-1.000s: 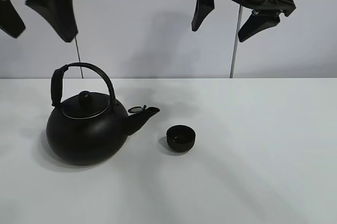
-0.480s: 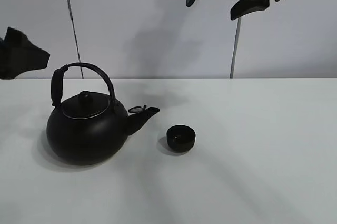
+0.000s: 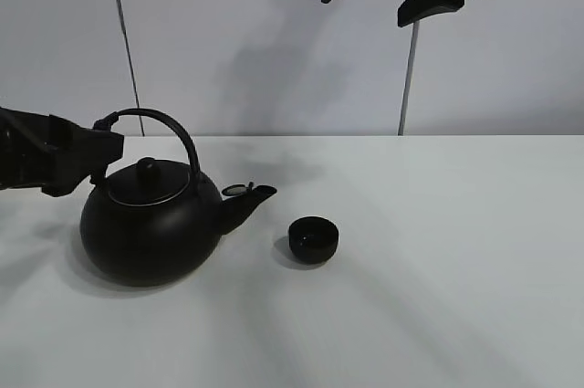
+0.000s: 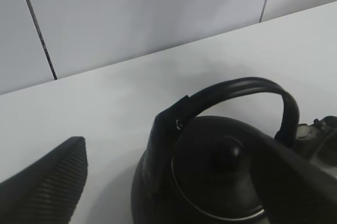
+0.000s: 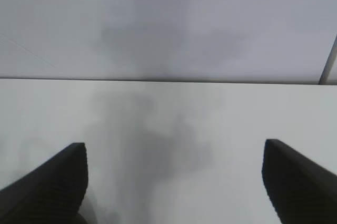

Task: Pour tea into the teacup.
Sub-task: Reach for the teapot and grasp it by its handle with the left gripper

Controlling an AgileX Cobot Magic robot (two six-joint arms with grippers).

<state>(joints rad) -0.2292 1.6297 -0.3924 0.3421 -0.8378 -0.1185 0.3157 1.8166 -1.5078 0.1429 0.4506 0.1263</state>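
Visible from above only: teacup (image 3: 313, 239) near kettle (image 3: 151, 228) on white bench (image 3: 456, 269). Left tool (image 3: 87, 162) wide beside kettle handle (image 4: 237, 89), close in wrist view; right tool (image 3: 368, 5) wide, raised, facing bench.

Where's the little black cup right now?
In the high view, the teacup sits on the white table near the middle, just right of the kettle.

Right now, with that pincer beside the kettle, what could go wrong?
The open left pincer sits low by the handle, so it might nudge the kettle instead of gripping the handle. The teacup is small and close to the spout: a swinging kettle could knock it, or the tea could miss it.
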